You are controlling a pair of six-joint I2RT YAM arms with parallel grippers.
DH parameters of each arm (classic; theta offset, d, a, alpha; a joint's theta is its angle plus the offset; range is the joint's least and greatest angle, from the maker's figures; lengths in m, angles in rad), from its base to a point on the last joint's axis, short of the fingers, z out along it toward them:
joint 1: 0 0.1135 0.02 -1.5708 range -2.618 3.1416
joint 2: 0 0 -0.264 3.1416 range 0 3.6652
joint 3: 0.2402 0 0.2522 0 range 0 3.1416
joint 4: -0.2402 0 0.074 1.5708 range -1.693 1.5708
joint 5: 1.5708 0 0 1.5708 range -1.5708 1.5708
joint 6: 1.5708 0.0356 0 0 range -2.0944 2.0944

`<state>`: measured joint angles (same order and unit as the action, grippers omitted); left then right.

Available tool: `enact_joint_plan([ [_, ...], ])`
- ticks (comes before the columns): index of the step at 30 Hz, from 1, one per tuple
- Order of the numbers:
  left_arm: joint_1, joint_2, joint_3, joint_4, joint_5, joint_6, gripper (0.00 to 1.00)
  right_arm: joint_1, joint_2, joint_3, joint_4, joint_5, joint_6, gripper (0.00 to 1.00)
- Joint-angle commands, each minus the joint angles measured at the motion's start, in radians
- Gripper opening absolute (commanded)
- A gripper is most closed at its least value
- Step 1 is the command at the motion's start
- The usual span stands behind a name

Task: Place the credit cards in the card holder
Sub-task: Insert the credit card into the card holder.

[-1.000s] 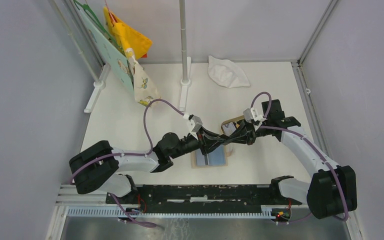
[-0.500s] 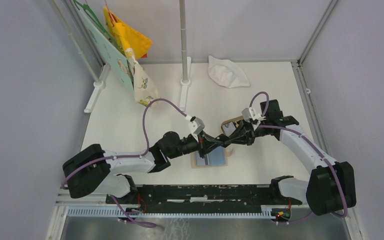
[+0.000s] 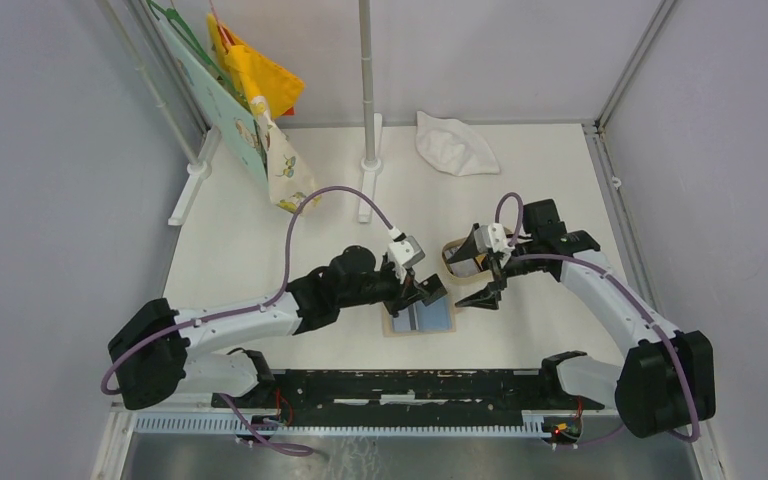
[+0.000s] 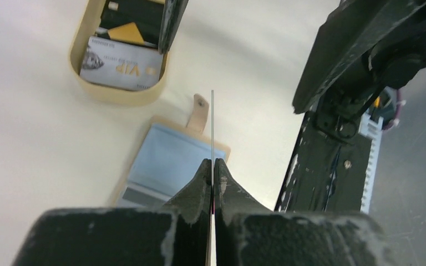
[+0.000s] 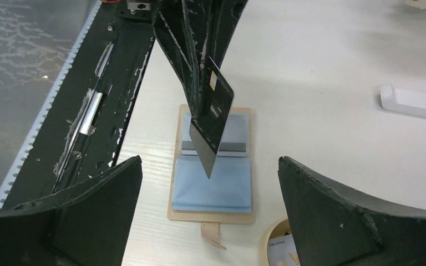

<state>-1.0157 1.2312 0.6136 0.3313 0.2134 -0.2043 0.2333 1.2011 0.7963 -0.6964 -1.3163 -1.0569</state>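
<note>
I have the left pincer (image 4: 213,165) clamped on a thin black plastic credit card (image 5: 213,119).
The card stands on edge between the shut tips, its low corner over the blue lining of the small beige folding card holder (image 5: 211,191), which lies open on the white table (image 3: 540,200). My right pincer (image 3: 480,270) is wide apart and empty, beside the tan oval tray (image 4: 116,97) where a grey-white card (image 4: 125,64) lies.

high up behind both arms, looking down on the whole counter (image 3: 260,230), close on the left hand (image 4: 213,163) looking out past its tips, close on the right hand (image 5: 209,159) looking down, card holder (image 3: 425,322) seen in all three
</note>
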Motion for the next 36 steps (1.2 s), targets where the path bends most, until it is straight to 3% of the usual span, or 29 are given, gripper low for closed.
enact_joint_plan([
  [1,0.004,0.002,0.120,-0.368,0.024,0.139,0.02,0.046,-0.042,-0.010,0.016,0.065,-0.047,0.98],
  [6,0.002,0.046,0.203,-0.450,0.089,0.181,0.02,0.093,0.011,-0.028,0.074,0.086,0.015,0.98],
  [8,0.002,0.070,0.229,-0.462,0.119,0.193,0.02,0.112,0.038,-0.026,0.097,0.093,0.054,0.93],
  [15,0.002,0.156,0.281,-0.481,0.144,0.198,0.02,0.166,0.092,-0.023,0.139,0.086,0.143,0.59],
  [20,0.002,0.159,0.274,-0.445,0.133,0.197,0.03,0.178,0.110,-0.013,0.164,0.070,0.205,0.20],
  [21,0.002,0.152,0.265,-0.422,0.132,0.187,0.07,0.179,0.115,-0.009,0.169,0.070,0.217,0.11],
  [23,0.002,0.127,0.233,-0.376,0.120,0.167,0.16,0.178,0.121,-0.001,0.192,0.073,0.266,0.01],
  [27,0.004,0.021,0.086,-0.185,0.066,0.090,0.42,0.171,0.126,0.006,0.202,0.033,0.319,0.00],
  [30,0.005,-0.106,-0.059,-0.013,0.037,0.034,0.54,0.154,0.113,-0.014,0.262,-0.032,0.387,0.00],
  [36,0.006,-0.234,-0.271,0.288,-0.035,-0.091,0.84,0.111,0.058,-0.142,0.671,-0.151,0.779,0.00],
])
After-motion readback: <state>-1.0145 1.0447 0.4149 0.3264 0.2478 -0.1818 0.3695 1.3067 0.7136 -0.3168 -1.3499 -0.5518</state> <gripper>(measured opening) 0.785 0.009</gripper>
